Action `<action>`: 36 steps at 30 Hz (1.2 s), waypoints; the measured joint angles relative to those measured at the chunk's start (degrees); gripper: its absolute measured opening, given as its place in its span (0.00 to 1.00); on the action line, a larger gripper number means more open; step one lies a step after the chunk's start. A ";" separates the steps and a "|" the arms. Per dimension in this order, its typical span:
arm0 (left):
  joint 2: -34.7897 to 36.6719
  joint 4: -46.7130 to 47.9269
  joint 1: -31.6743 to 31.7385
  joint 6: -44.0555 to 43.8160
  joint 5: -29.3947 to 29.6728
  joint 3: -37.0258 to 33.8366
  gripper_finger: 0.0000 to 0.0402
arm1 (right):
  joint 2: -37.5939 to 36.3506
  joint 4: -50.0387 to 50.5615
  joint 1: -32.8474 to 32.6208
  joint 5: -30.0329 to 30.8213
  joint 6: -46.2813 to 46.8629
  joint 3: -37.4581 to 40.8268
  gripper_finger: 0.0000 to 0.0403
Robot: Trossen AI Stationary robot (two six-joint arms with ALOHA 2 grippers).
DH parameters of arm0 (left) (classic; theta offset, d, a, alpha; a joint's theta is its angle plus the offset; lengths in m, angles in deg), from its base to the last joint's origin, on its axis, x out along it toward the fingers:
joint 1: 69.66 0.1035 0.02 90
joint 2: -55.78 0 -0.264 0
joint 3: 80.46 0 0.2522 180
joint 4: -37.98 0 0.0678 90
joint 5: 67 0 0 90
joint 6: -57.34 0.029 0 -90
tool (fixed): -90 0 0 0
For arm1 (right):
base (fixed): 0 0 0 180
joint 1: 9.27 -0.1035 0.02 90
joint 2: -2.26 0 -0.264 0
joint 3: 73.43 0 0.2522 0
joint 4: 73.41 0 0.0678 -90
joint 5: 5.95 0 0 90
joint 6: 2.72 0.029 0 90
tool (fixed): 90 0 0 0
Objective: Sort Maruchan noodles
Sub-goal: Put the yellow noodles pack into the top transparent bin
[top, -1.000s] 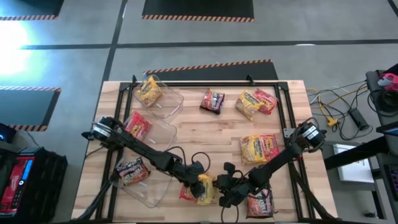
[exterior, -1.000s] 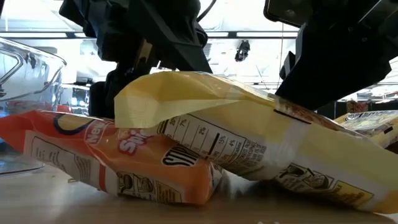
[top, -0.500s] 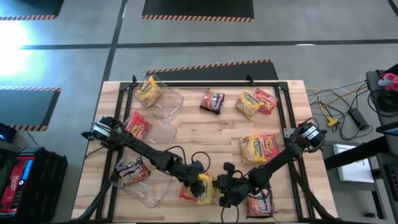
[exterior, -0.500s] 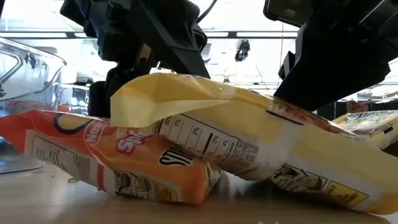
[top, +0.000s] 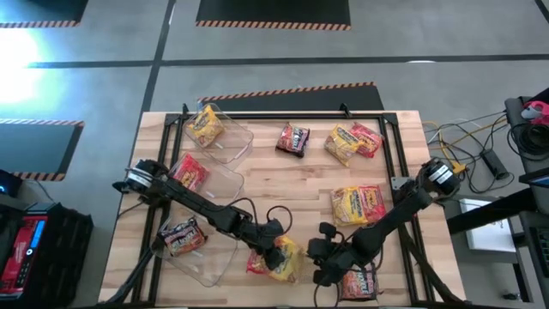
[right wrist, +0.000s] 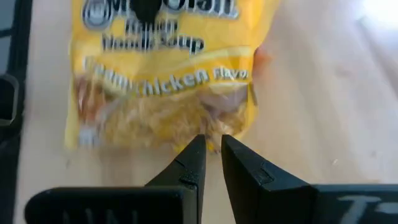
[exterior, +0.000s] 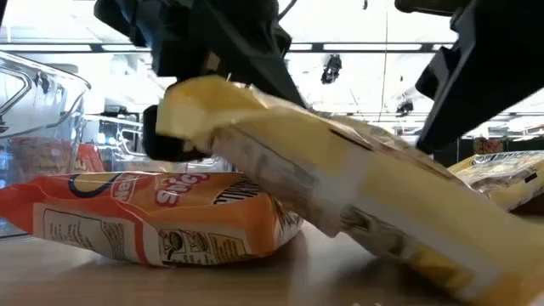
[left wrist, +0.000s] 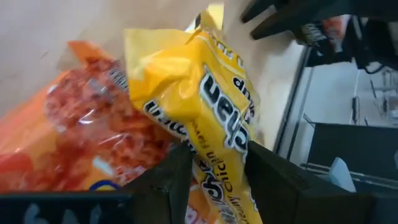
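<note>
A yellow Maruchan noodles packet [top: 289, 256] sits near the table's front edge, and my left gripper [top: 276, 255] is shut on it. The packet slants over an orange-red packet [exterior: 161, 217] that lies flat on the wood. My right gripper [top: 324, 256] hangs shut just right of the yellow packet. In the right wrist view its fingertips [right wrist: 212, 142] stand at the packet's edge [right wrist: 168, 81], and in the low view it is above the packet and apart from it. My left gripper pinches the yellow packet between its two fingers at the crumpled end [left wrist: 217, 140] nearest the orange packet. The fingers slant down from the table's left. That end [exterior: 191, 106] is raised. The packet tilts, with its other end [exterior: 442, 259] down on the table.
Three clear bins stand along the left: one with a yellow packet [top: 208, 127], one with a red packet [top: 189, 173], one with a dark packet [top: 182, 236]. Loose packets [top: 358, 280] lie at the far middle [top: 293, 139], far right [top: 352, 142], right [top: 358, 204] and under my right arm.
My right gripper has risen off the yellow packet and drawn toward the table's right edge. The end of the yellow packet in my left gripper has come up and the packet has twisted steeper. The orange packet beneath it has settled flatter.
</note>
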 joint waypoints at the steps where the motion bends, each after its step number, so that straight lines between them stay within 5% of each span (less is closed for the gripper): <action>1: 0.08 -0.03 0.11 0.66 -0.03 0.30 0.30 | -0.22 0.32 -0.07 -0.69 0.32 0.00 0.11; 17: 0.26 4.94 0.89 8.07 -0.94 5.37 0.11 | 0.00 -0.10 -1.10 -8.34 4.29 -0.02 0.11; 36: 0.26 5.87 1.94 17.77 -3.31 5.52 0.14 | 6.53 -12.92 -2.53 -5.46 4.83 -0.26 0.11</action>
